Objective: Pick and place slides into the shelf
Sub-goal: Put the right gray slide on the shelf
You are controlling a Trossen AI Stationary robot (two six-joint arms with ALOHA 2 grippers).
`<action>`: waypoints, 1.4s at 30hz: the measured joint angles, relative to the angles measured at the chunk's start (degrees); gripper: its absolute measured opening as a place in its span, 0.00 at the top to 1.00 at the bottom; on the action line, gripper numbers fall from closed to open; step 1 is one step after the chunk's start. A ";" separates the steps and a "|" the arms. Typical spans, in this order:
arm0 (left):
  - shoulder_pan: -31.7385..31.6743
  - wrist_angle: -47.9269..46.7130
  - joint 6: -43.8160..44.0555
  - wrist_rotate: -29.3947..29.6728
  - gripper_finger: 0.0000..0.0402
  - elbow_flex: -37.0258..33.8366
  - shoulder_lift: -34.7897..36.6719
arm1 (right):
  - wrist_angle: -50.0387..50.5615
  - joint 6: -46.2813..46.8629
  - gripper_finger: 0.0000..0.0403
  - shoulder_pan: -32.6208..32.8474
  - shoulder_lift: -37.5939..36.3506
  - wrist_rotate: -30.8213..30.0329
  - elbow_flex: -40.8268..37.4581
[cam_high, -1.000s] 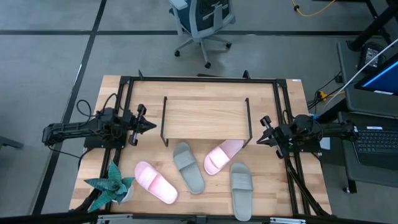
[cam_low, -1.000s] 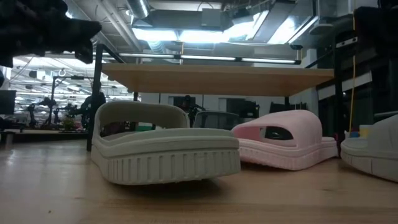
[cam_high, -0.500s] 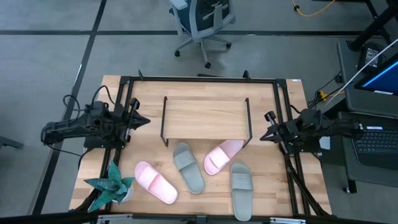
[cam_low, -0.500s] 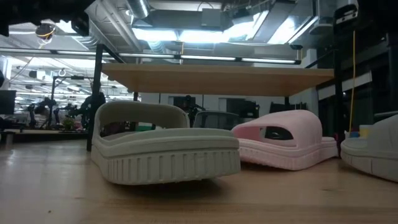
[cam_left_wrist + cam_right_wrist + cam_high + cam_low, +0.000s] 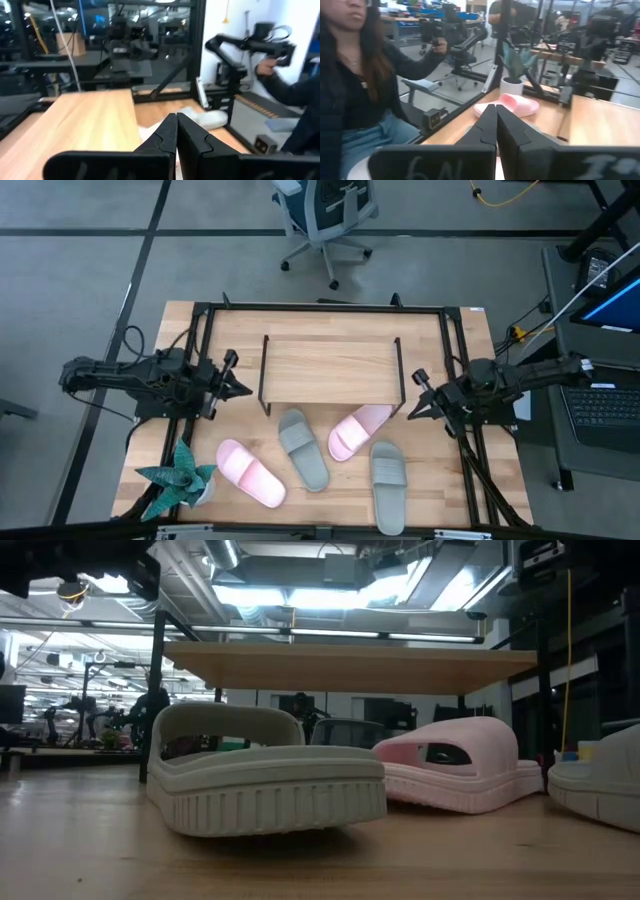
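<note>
Four slides lie sole-down on the table in front of the shelf (image 5: 330, 368). From left to right in the high view they are a pink one (image 5: 250, 472), a grey-green one (image 5: 303, 448), a pink one (image 5: 360, 430) and a grey-green one (image 5: 387, 485). The low view shows the grey-green slide (image 5: 265, 780) and the pink slide (image 5: 460, 778) under the shelf board (image 5: 350, 665). My left gripper (image 5: 245, 390) is shut beside the shelf's left end frame. My right gripper (image 5: 405, 412) is shut just right of the pink slide's end. The wrist views show both finger pairs together, left (image 5: 176, 131) and right (image 5: 496, 125).
A teal star-shaped plant (image 5: 178, 478) stands at the near left corner, close to the left pink slide. Black frame rails run along the table's left, right and far sides. A seated person (image 5: 360, 90) is beyond the table edge in the right wrist view. An office chair (image 5: 325, 215) stands on the floor behind the table.
My left gripper rose a little and stayed by the shelf's left end. My right gripper rose a little and stayed just right of the pink slide's end. The slides have not moved.
</note>
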State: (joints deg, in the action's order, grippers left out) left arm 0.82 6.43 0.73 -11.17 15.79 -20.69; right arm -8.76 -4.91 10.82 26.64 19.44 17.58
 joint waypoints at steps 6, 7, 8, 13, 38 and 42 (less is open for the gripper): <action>5.95 -0.33 -0.03 9.41 1.00 1.12 -3.21 | 6.17 -0.36 0.99 3.90 3.81 -8.31 5.41; 6.90 -0.40 -0.10 10.10 1.00 1.85 -3.74 | 7.59 -0.43 1.00 4.54 4.52 -9.07 7.01; 7.89 -0.77 -0.42 10.75 1.00 2.61 -4.35 | 8.93 -0.55 1.00 5.18 5.37 -9.69 8.55; 12.96 -4.46 -1.51 18.30 1.00 7.47 -8.90 | 15.45 1.23 1.00 8.36 10.84 -14.94 14.66; 35.44 -12.75 3.69 47.09 1.00 22.71 -39.25 | 29.95 19.39 1.00 33.83 42.82 -48.46 33.37; 36.68 -11.37 3.67 47.50 1.00 22.71 -40.13 | 34.43 27.64 1.00 37.43 47.84 -52.76 38.14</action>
State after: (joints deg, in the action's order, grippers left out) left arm 37.50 -4.95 4.40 36.34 38.50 -60.82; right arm 25.67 22.73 48.25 74.48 -33.32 55.72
